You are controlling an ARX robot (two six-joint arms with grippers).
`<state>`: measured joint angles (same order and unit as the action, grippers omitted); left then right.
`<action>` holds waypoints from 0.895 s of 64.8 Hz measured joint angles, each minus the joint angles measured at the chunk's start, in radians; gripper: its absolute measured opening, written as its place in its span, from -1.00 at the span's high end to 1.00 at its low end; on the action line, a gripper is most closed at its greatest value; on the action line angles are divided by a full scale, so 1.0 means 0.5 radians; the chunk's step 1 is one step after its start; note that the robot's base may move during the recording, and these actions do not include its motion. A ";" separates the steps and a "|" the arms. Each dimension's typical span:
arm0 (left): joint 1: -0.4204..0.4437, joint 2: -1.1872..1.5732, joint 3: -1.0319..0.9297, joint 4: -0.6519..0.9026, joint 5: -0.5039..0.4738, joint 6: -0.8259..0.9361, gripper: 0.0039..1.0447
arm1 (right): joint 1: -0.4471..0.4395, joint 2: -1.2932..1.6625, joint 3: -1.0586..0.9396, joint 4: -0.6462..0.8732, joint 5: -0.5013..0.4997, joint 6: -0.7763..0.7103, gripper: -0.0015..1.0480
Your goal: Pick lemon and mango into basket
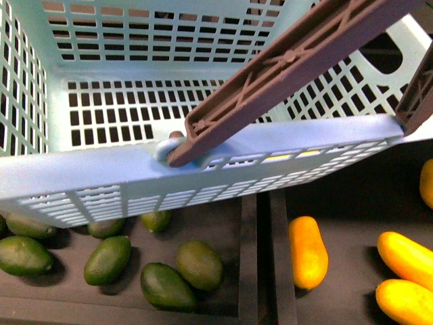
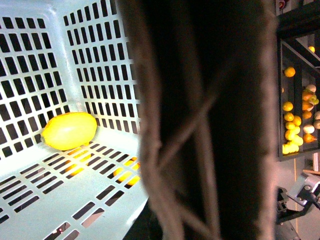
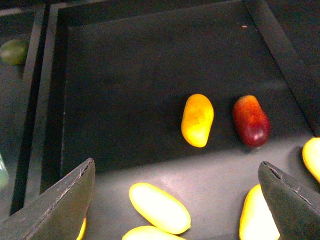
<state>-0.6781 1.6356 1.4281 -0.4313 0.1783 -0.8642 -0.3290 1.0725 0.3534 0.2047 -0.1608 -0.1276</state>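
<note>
The pale teal basket [image 1: 101, 179] hangs tilted and fills the top of the front view, its brown handle [image 1: 291, 68] swung across it. My left gripper is shut on the basket; that handle [image 2: 200, 125] fills the left wrist view and hides the fingers. The lemon [image 2: 69, 131] lies inside on the slotted floor, in a corner. My right gripper [image 3: 177, 210] is open above a dark tray, with a pale yellow mango [image 3: 159, 207] between its fingers [image 3: 60, 205]. An orange mango [image 3: 197, 120] lies farther off. Neither arm shows in the front view.
Several dark green oval fruits [image 1: 108, 259] lie in the left tray under the basket. More mangoes [image 1: 308, 252] lie in the right tray, and a divider [image 1: 267, 257] separates the two. A dark red fruit [image 3: 250, 121] lies beside the orange mango. A fruit shelf [image 2: 296, 120] stands beyond.
</note>
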 joint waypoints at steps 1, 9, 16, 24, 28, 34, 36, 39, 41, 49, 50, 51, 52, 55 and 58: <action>0.000 0.000 0.000 0.000 0.000 0.000 0.91 | -0.031 0.053 0.007 0.013 -0.056 -0.076 -0.83; -0.002 0.000 0.000 0.000 0.026 -0.002 0.91 | -0.162 0.344 0.061 -0.017 -0.356 -0.493 -0.83; -0.005 0.000 0.000 0.000 0.034 -0.002 0.91 | -0.230 0.605 0.124 -0.016 -0.401 -0.890 -0.83; -0.005 0.000 0.000 0.000 0.032 -0.002 0.91 | -0.294 0.949 0.256 -0.096 -0.428 -1.423 -0.83; -0.005 0.000 0.000 0.000 0.028 -0.002 0.91 | -0.311 1.106 0.337 -0.190 -0.435 -1.614 -0.83; -0.005 0.000 0.000 0.000 0.015 -0.002 0.91 | -0.314 1.306 0.445 -0.256 -0.395 -1.836 -0.83; -0.005 0.000 0.000 0.000 0.011 -0.001 0.91 | -0.311 1.374 0.482 -0.263 -0.375 -1.897 -0.83; -0.005 0.000 0.000 0.000 0.011 0.000 0.91 | -0.302 1.463 0.535 -0.282 -0.335 -1.962 -0.83; -0.005 0.000 0.000 0.000 0.011 0.000 0.91 | -0.291 1.549 0.591 -0.299 -0.295 -2.029 -0.83; -0.005 0.000 0.000 0.000 0.025 -0.002 0.91 | -0.217 1.831 0.752 -0.281 -0.177 -2.154 -0.83; -0.005 0.000 0.000 0.000 0.025 -0.001 0.91 | -0.202 1.864 0.771 -0.281 -0.173 -2.161 -0.83; -0.005 0.000 0.000 0.000 0.025 -0.001 0.91 | -0.195 1.880 0.781 -0.282 -0.172 -2.162 -0.83; -0.005 0.000 0.000 0.000 0.025 -0.001 0.91 | -0.186 1.894 0.790 -0.282 -0.170 -2.165 -0.83; -0.005 0.000 0.000 0.000 0.025 -0.001 0.91 | -0.152 1.948 0.822 -0.281 -0.168 -2.171 -0.83; -0.005 0.000 0.000 0.000 0.025 -0.001 0.91 | -0.117 1.995 0.851 -0.278 -0.163 -2.175 -0.83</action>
<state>-0.6807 1.6356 1.4281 -0.4313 0.1909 -0.8646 -0.3878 2.0701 0.7792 0.0658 -0.2424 -1.2152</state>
